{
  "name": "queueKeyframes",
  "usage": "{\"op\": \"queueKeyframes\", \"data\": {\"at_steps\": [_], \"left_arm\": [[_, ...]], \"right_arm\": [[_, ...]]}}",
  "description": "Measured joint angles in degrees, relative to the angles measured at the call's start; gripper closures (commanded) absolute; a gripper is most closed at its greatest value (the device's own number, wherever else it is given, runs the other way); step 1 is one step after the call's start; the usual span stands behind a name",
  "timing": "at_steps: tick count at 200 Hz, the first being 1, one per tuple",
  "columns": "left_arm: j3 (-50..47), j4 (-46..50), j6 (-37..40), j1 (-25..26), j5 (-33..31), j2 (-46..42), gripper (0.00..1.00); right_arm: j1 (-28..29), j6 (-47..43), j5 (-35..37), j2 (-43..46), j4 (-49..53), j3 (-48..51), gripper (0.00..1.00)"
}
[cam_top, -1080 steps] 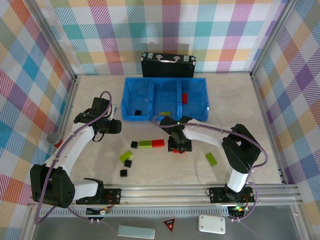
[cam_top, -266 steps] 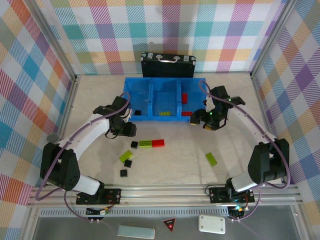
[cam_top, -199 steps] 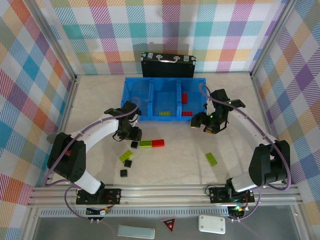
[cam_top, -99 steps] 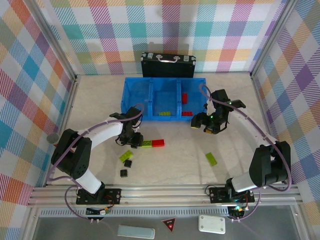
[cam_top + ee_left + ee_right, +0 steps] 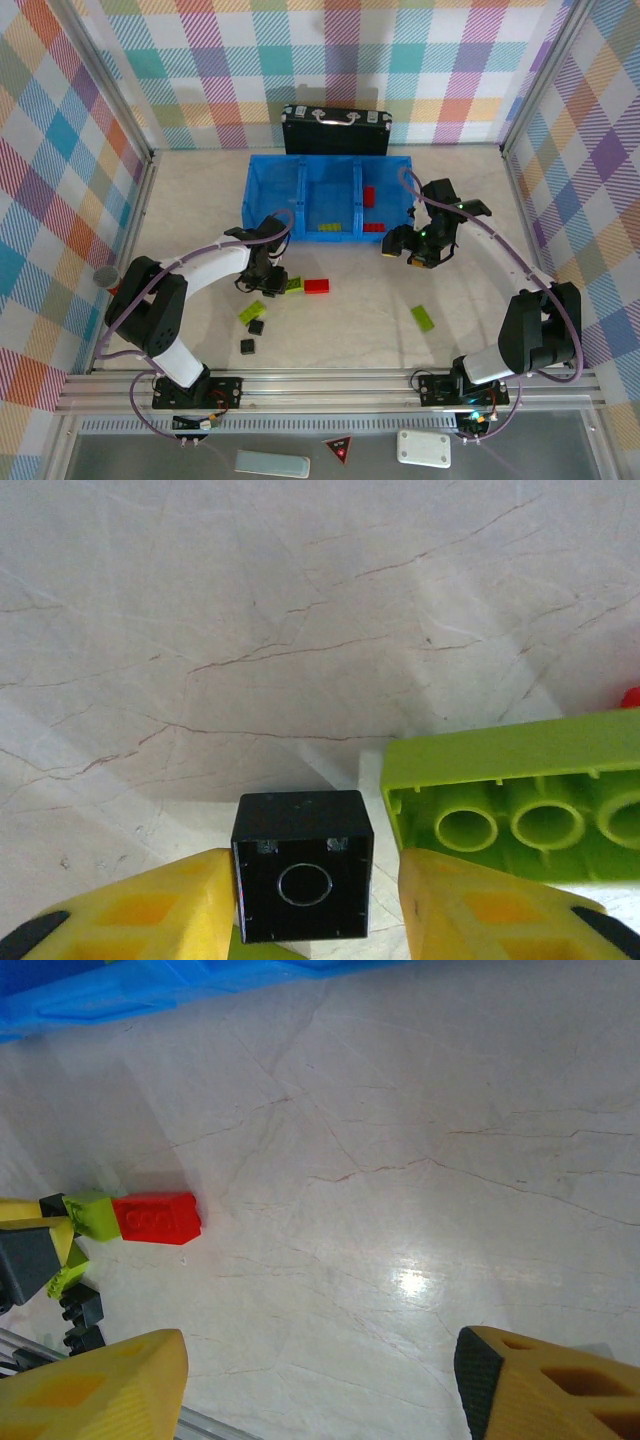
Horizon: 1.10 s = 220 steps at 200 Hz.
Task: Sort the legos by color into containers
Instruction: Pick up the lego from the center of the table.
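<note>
Just near the blue tray (image 5: 249, 205), the left gripper (image 5: 316, 880) straddles a black brick (image 5: 302, 865).
Jaws apart, unclamped; a green brick (image 5: 520, 790) crowds its right finger (image 5: 470, 905); right gripper (image 5: 320, 1345) gapes empty.

Left end effector (image 5: 318, 890) sits low, narrowly parted; right end effector (image 5: 320, 1385) hovers, spread wide.

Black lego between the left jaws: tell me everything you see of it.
The black lego is a square, glossy plastic brick. The face toward the left wrist camera shows a ring and two notches. It sits on the marbled table between the left gripper's yellow jaws, with a lime-green lego close on one side.
</note>
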State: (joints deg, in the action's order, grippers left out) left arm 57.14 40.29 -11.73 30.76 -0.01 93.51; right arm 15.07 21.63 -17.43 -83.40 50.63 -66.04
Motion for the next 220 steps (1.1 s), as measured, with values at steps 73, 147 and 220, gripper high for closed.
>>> {"op": "queueKeyframes", "data": {"at_steps": [73, 147, 220], "left_arm": [[0.0, 0.0, -0.5, 0.2, -1.9, 1.0, 0.62], [0.0, 0.2, -0.7, 0.3, -2.7, 0.9, 0.64], [5.0, 3.1, -0.9, 0.3, -5.1, -0.9, 0.65]], "right_arm": [[0.0, 0.0, 0.0, 0.0, 0.0, 0.0, 0.28], [0.0, 0.0, 0.0, 0.0, 0.0, 0.0, 0.28], [0.0, 0.0, 0.1, 1.4, 0.9, 0.0, 0.28]]}}
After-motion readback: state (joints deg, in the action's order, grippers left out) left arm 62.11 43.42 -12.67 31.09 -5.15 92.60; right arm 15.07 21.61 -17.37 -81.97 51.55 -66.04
